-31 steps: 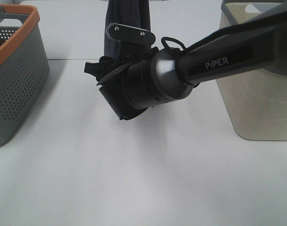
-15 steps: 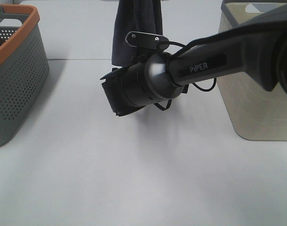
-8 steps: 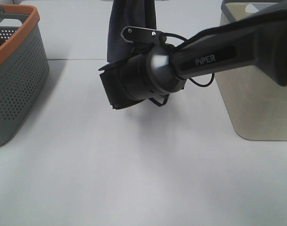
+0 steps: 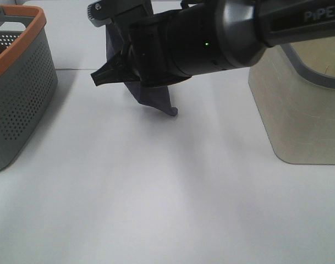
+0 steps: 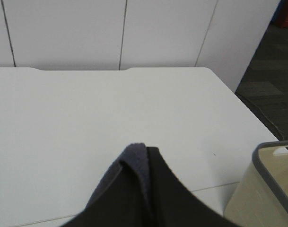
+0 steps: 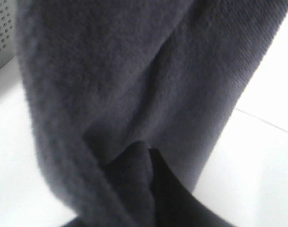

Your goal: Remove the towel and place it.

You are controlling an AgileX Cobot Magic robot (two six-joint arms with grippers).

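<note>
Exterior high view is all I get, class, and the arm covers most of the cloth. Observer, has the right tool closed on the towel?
Observer: Yes. The right wrist view shows the right tool shut, pinching a fold of the towel.
Operator: What holds the towel up above my frame?
Observer: The left tool, shut on a fold at the towel's edge.
Operator: What lies beyond that tool?
Observer: The far edge of the white table, with white wall panels behind it.
</note>
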